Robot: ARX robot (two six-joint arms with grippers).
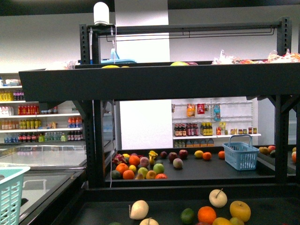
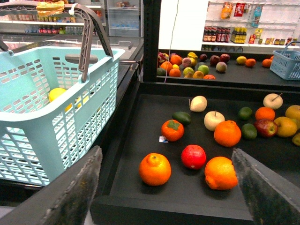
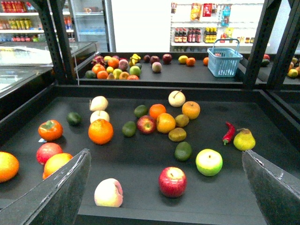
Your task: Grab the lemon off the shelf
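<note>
The shelf is a black produce stand; its tray deck (image 2: 140, 117) holds loose fruit and also shows in the right wrist view (image 3: 140, 159) and at the bottom of the front view (image 1: 103, 211). Yellow lemon-like fruits lie in the cluster at mid tray (image 3: 166, 123), towards the tray's right in the left wrist view (image 2: 286, 126), and low in the front view (image 1: 240, 211). My left gripper (image 2: 171, 197) is open above the tray's front edge, near two oranges (image 2: 155, 168). My right gripper (image 3: 166, 197) is open over a red apple (image 3: 172, 181).
A light teal basket (image 2: 56, 122) stands left of the tray with a yellow fruit (image 2: 56, 93) inside. A second tray (image 1: 197, 171) behind holds more fruit and a blue basket (image 1: 241, 155). Black uprights (image 3: 58, 42) frame the tray. An upper deck (image 1: 154, 82) runs overhead.
</note>
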